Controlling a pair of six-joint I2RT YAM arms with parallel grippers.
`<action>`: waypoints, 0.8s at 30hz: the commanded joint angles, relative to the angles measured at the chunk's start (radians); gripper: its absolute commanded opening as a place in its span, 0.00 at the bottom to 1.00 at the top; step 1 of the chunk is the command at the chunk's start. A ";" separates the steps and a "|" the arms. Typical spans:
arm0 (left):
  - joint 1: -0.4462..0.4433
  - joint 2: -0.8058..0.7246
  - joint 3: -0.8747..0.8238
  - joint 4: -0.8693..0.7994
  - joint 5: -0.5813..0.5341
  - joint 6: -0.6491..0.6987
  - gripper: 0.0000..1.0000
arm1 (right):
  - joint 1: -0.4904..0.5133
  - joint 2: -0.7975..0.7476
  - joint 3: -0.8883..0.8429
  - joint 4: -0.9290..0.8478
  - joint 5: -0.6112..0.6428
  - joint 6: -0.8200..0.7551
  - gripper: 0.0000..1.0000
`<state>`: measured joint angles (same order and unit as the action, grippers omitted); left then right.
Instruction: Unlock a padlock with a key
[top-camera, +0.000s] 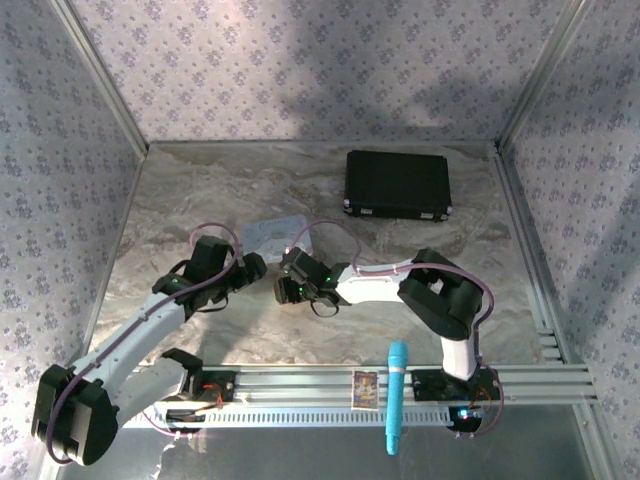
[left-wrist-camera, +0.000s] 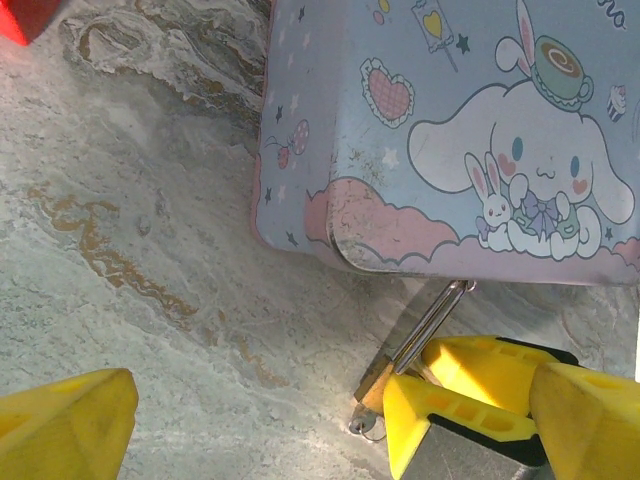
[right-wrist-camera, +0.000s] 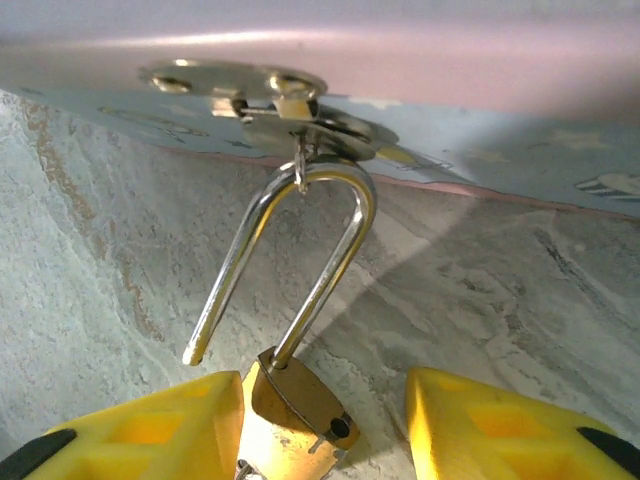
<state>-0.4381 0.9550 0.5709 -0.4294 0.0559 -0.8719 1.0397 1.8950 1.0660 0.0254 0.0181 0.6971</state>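
Yellow right jaws straddle the brass-bodied padlock (right-wrist-camera: 292, 400), narrow but not pinching, seemingly to steady it where its silver shackle (right-wrist-camera: 322, 285), one leg free, hangs from the hasp (right-wrist-camera: 230, 78) of the pastel cartoon tin (right-wrist-camera: 420, 55); left jaws gape wide.

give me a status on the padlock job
Left gripper open, near the pastel tin. Right gripper open, astride the padlock body. Shackle free at one end, hooked through the tin's hasp. Nothing in the way.
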 joint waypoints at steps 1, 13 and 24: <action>0.007 -0.016 0.007 0.000 -0.004 0.005 1.00 | 0.012 0.038 0.015 -0.057 0.028 0.017 0.44; 0.006 0.004 0.035 -0.014 -0.049 0.034 1.00 | -0.006 -0.014 -0.098 -0.012 0.003 0.061 0.25; -0.135 0.140 0.231 -0.100 -0.276 0.496 1.00 | -0.093 -0.065 -0.321 0.393 -0.222 0.173 0.06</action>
<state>-0.5102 1.0431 0.7097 -0.4793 -0.0963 -0.6086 0.9745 1.8172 0.8185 0.3611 -0.1223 0.8143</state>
